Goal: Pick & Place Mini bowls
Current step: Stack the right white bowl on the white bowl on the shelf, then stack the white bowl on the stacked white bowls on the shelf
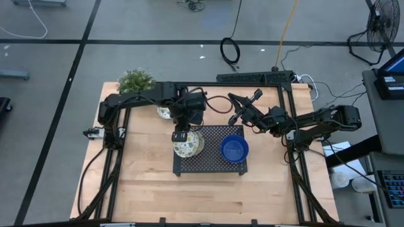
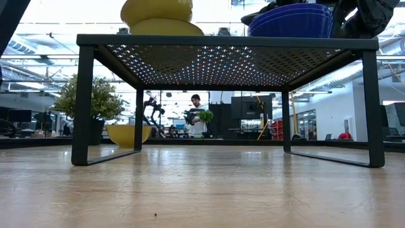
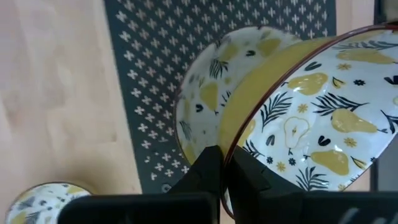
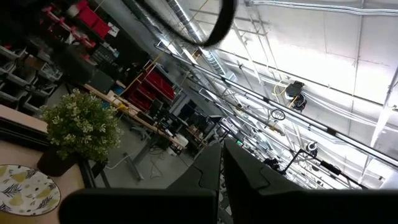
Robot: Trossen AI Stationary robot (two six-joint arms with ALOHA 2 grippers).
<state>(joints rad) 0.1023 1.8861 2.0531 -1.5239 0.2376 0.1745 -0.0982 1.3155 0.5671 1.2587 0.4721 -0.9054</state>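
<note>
Two patterned mini bowls are at the black tray's point(image 1: 211, 165) left end: one point(image 3: 205, 93) sits on the mesh and my left gripper point(image 3: 225, 155) point(image 1: 182, 133) is shut on the other point(image 3: 323, 118) just above it. In the low view they show as yellow undersides point(image 2: 158, 19). A stack of blue bowls point(image 1: 234, 149) point(image 2: 291, 22) stands on the tray's right part. A third patterned bowl point(image 1: 165, 112) point(image 3: 40, 202) rests on the table beside the plant. My right gripper point(image 4: 222, 163) point(image 1: 241, 107) is shut, raised off the tray's far right corner, pointing upward. My left gripper pinches the patterned bowl by its rim point(image 3: 239, 140), one finger on the yellow outer wall and one on the patterned inside. The fingers come from above. The bowl is tilted over the bowl below it; whether the two touch, I cannot tell.
A small green plant point(image 1: 136, 81) point(image 4: 81, 127) stands at the table's far left corner. Bare wood lies in front of the tray toward the near edge point(image 1: 208, 202). A person point(image 2: 196, 117) shows far off in the room behind the table.
</note>
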